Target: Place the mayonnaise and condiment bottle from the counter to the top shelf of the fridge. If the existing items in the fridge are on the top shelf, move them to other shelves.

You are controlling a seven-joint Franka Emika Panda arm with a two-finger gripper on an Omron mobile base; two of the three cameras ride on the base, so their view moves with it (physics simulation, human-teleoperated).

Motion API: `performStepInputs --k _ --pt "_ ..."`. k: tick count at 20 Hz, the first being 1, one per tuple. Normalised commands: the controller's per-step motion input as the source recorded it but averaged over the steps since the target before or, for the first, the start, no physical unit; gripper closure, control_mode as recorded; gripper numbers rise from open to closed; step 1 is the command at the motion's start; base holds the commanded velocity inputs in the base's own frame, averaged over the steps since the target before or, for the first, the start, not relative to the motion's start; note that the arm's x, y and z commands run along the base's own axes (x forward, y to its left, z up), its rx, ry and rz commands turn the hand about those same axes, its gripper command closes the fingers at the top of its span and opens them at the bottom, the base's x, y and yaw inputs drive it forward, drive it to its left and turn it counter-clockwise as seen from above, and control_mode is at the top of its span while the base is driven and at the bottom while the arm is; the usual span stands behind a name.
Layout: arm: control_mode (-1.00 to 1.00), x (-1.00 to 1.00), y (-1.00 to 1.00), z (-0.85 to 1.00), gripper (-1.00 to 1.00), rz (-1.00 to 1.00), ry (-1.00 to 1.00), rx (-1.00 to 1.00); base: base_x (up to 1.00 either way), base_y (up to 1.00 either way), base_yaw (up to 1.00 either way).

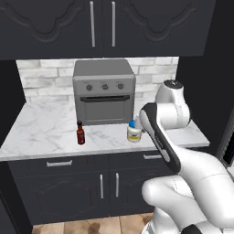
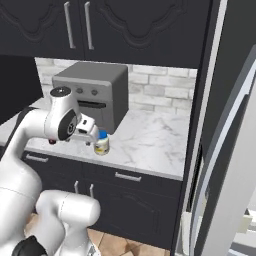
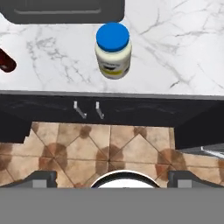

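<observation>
The mayonnaise jar (image 1: pixel 134 133), white with a blue lid, stands near the front edge of the marble counter (image 1: pixel 41 130), just in front of the toaster oven's right corner. The hand view looks down on the mayonnaise jar (image 3: pixel 113 50). The condiment bottle (image 1: pixel 81 133), small, dark red with a black cap, stands to the jar's left; the condiment bottle (image 3: pixel 5 61) is cut off at the hand view's left edge. My gripper (image 3: pixel 112 179) is open, fingertips (image 3: pixel 41 178) wide apart with nothing between them. It hovers above the counter's front edge, short of the mayonnaise jar (image 2: pixel 102 144).
A grey toaster oven (image 1: pixel 104 91) sits at the back of the counter against the brick wall. Dark cabinets hang above and stand below. The fridge (image 2: pixel 225 150) rises at the right with its door swung open; its shelves are hidden.
</observation>
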Motion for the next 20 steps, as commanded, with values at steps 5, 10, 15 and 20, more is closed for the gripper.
performStepInputs --k 5,10,15,20 --pt "-1.00 1.00 0.05 -0.36 -1.00 -0.10 0.00 0.00 0.00 0.00 0.00" --pt "-1.00 0.85 0.00 -0.42 -1.00 -0.09 0.00 0.00 0.00 0.00 0.00" --pt "-1.00 0.67 0.00 -0.25 -1.00 -0.06 0.00 0.00 0.00 0.00 0.00" --pt "-1.00 0.58 0.00 -0.34 -1.00 -0.01 0.00 0.00 0.00 0.00 0.00"
